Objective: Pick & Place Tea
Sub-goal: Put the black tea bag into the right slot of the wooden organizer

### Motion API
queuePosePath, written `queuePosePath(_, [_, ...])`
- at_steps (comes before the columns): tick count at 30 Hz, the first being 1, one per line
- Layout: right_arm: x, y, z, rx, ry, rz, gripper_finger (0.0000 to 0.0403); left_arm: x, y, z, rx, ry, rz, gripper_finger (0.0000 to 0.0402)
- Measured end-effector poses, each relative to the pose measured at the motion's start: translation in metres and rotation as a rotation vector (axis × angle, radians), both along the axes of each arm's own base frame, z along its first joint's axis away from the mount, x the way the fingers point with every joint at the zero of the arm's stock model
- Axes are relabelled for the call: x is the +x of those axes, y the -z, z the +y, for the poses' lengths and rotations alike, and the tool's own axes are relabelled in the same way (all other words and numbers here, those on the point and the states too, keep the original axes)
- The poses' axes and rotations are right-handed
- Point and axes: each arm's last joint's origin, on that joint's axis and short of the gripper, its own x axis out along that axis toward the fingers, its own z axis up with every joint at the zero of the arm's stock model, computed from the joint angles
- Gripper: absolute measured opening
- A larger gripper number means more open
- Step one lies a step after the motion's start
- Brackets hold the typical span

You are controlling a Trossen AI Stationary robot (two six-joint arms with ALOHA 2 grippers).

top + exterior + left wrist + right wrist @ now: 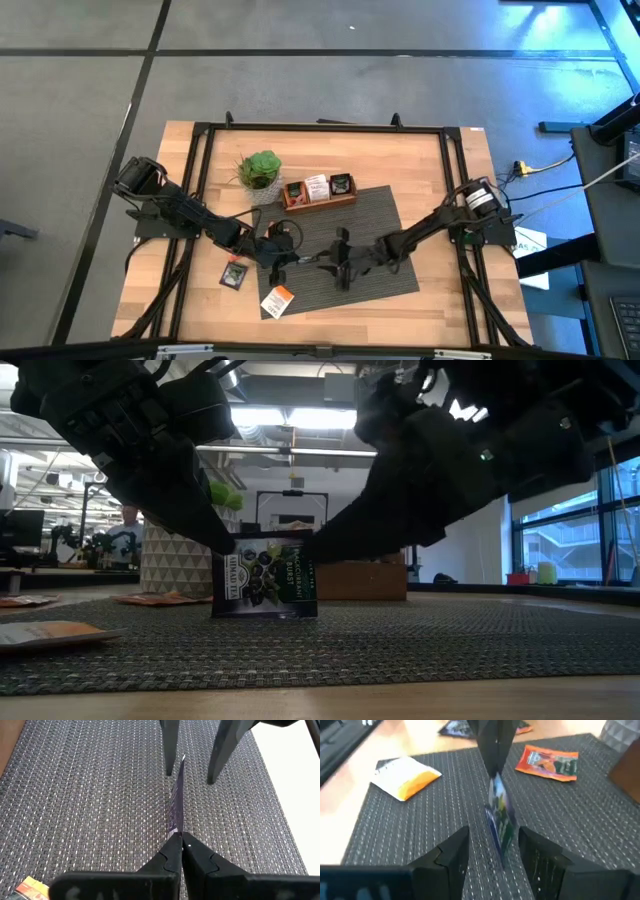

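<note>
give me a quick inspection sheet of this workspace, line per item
surface: wooden table with a grey woven mat
job's things: dark sachet upright on edge on the mat; tray holds three sachets; loose sachets lie flat, orange-white one, black one
clutter: potted plant beside the tray
grippers: left gripper shut on the dark sachet; right gripper open, fingers either side of it
cables: yellow cable on the floor
surroundings: person far behind, windows

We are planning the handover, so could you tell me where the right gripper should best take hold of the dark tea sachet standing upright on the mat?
Probably its free edge. The dark tea sachet stands on edge on the mat, pinched at one side by the shut left gripper. The open right gripper straddles the opposite edge, so closing across the flat faces from that side looks best.
</note>
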Motion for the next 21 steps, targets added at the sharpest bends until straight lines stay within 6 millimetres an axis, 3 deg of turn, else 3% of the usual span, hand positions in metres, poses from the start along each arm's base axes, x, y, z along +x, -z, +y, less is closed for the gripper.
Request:
queuePosePath(10, [0.0042, 0.0012, 0.0003, 0.02, 0.019, 0.025, 0.0159, 0.0, 0.0, 0.0001, 0.0, 0.0, 0.0, 0.0004])
queuePosePath(21, [0.0056, 0.0037, -0.0076, 0.039, 0.048, 0.054, 0.0045, 0.0, 0.0, 0.0001, 0.0, -0.001, -0.001, 0.0004])
